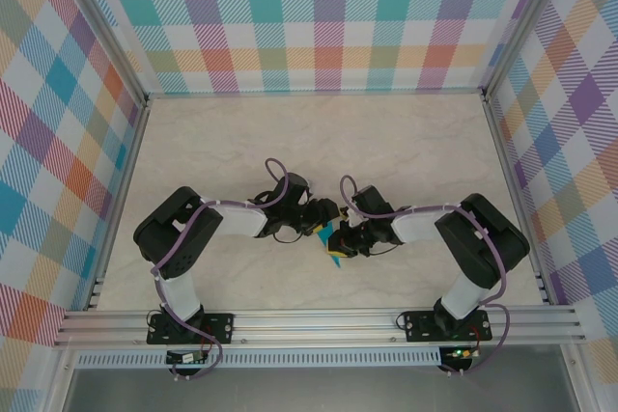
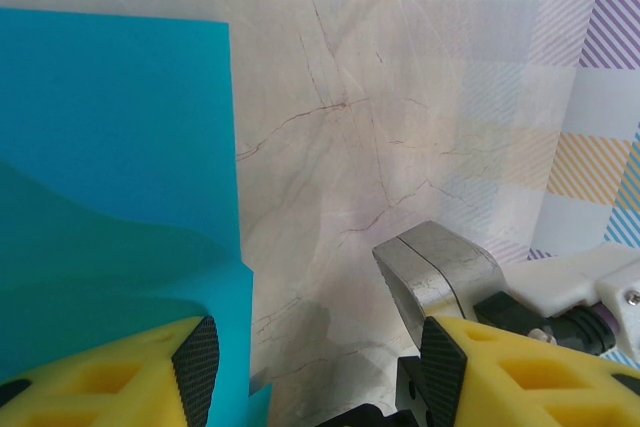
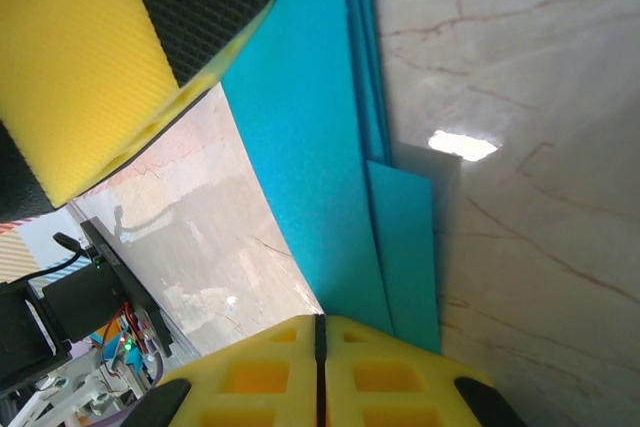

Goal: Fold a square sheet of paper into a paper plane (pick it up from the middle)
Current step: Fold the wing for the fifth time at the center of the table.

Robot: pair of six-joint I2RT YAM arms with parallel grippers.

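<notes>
The right tool (image 3: 318, 325) has its fingers pressed together on the near end of the folded square sheet of paper (image 3: 315, 147). The pinch point itself is hidden behind them. The left tool (image 2: 310, 372) stands spread, with the sheet's edge just beside one finger and cut off by the frame. Beyond lies the marbled desk (image 2: 400, 97).

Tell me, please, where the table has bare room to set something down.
The widest bare stretch of table runs from the back wall down to the left gripper and right gripper. A smaller one lies between the sheet of paper and the near rail. The centre, where both grippers meet at the paper, is crowded.
</notes>
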